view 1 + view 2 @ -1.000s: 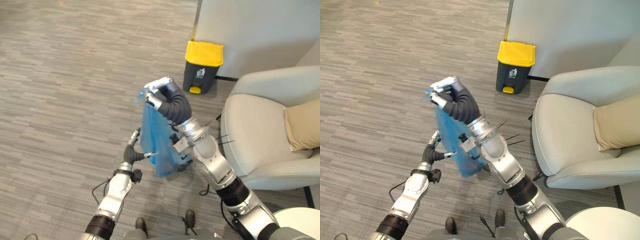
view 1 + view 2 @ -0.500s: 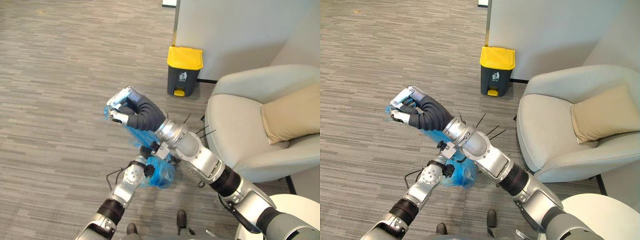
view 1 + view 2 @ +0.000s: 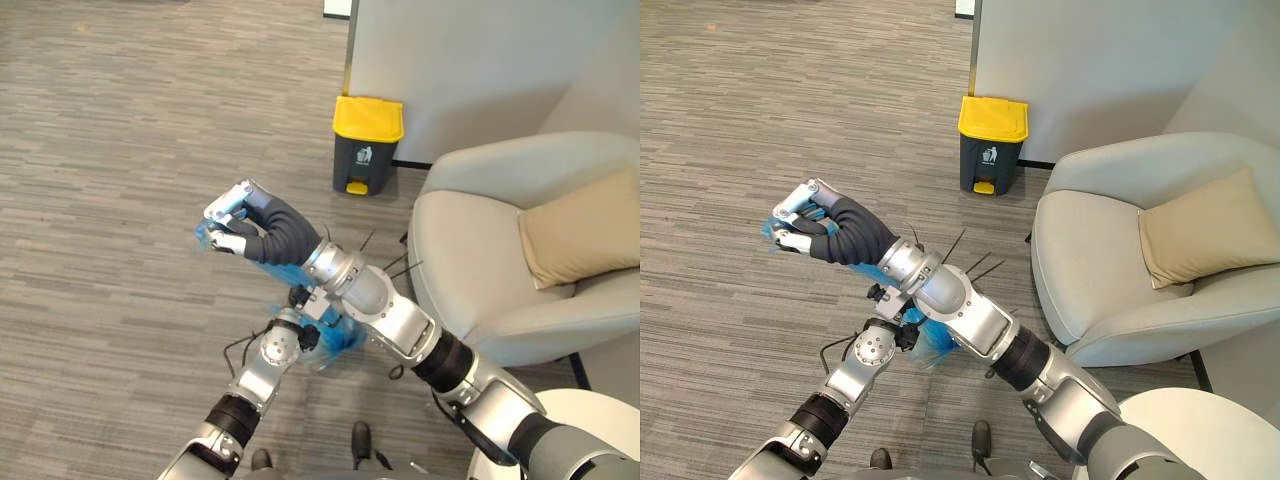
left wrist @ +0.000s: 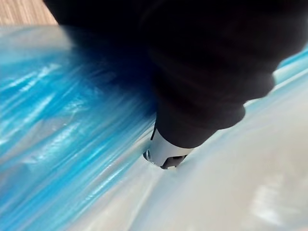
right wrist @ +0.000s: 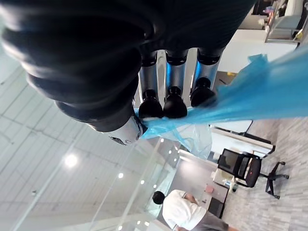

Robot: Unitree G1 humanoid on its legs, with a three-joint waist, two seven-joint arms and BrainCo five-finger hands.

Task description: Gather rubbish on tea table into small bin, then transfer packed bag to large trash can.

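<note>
My right hand is raised at centre left, its fingers curled tight on the top edge of a blue plastic bag. The bag hangs down behind my right forearm, and its bulging lower part shows beneath the arm. My left hand is at that lower part, pressed into the blue film and curled shut on it; my right arm partly hides it. The large trash can, dark with a yellow lid, stands shut against the wall beyond.
A pale grey armchair with a tan cushion stands to the right, close to my right arm. A white round table edge shows at the bottom right. Open wood-pattern floor lies to the left. A person stands far off.
The camera has shifted. My right hand has swung the bag's top to the left. My left hand, open beside the bag a second ago, has closed on its lower part.
</note>
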